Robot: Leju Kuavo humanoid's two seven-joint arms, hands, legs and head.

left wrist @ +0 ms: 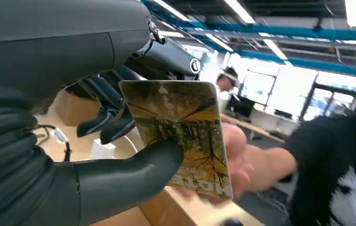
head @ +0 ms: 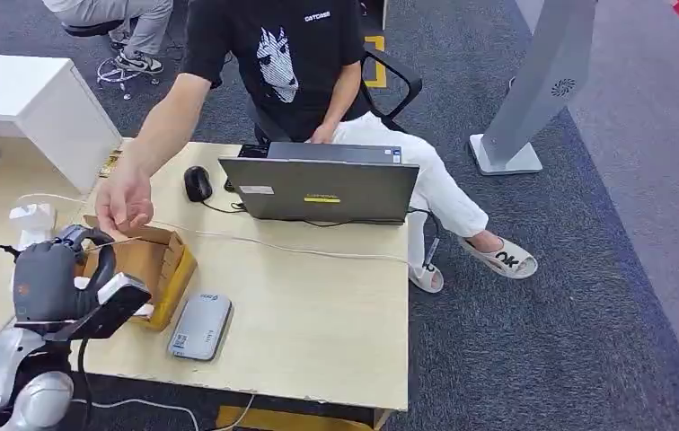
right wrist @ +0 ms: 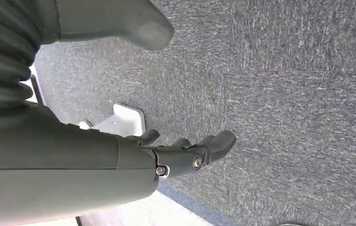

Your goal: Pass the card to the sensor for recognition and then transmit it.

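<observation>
Wooden desk (head: 318,305) on grey carpet (head: 605,269); laptop (head: 322,189) on top.

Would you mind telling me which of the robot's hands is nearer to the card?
Left. The left hand holds the card against its thumb, beside a person's hand. The right hand hangs over grey carpet, holding nothing.
</observation>
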